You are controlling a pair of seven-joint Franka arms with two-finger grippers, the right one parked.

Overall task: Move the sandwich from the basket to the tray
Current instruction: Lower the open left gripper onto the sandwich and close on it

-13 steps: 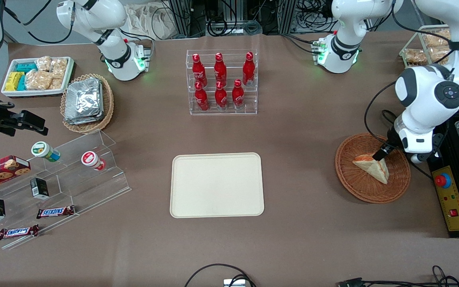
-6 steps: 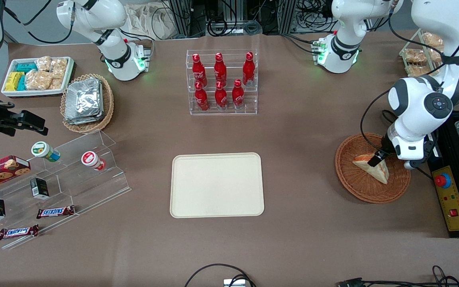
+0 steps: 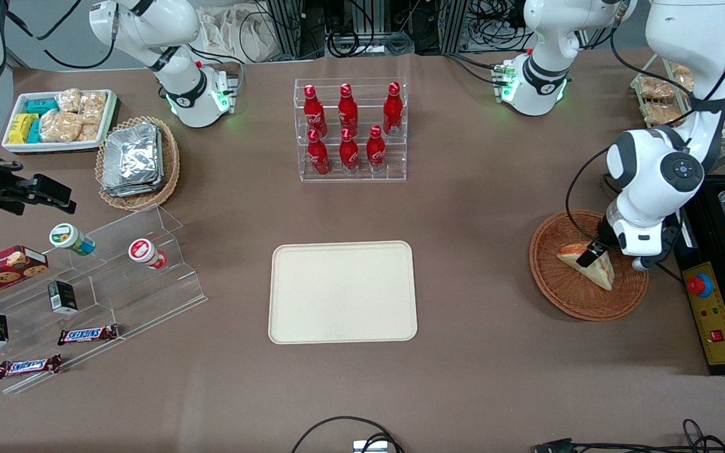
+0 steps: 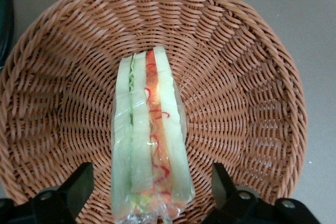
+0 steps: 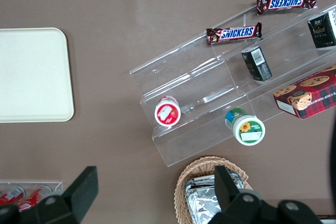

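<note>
The sandwich (image 3: 598, 274), a wrapped wedge of white bread with red and green filling, lies in the reddish-brown wicker basket (image 3: 548, 280) toward the working arm's end of the table. My gripper (image 3: 591, 255) hangs low over the sandwich's end farther from the front camera. In the left wrist view the sandwich (image 4: 149, 129) stands on edge in the basket (image 4: 241, 77), and my gripper (image 4: 149, 187) is open with one black finger on each side, a gap between each finger and the wrapping. The cream tray (image 3: 342, 292) lies flat mid-table with nothing on it.
A black control box with a red button (image 3: 701, 284) sits close beside the basket. A rack of red bottles (image 3: 350, 129) stands farther from the front camera than the tray. An acrylic stepped shelf with snacks (image 3: 85, 283) and a tan basket of foil packets (image 3: 138, 162) lie toward the parked arm's end.
My gripper has moved down, with hardly any sideways shift, over the sandwich. The sandwich has not moved.
</note>
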